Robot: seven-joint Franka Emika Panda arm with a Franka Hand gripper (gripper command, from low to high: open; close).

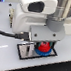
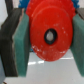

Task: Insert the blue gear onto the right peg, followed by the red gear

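I am gripping the red gear in my tool, the two green pads closing against its opposite edges with the gear's centre hole facing the wrist camera. In the exterior view, I am holding the red gear directly above the blue gear, which is lying on the black-framed plate on the white worktop. The peg is hidden.
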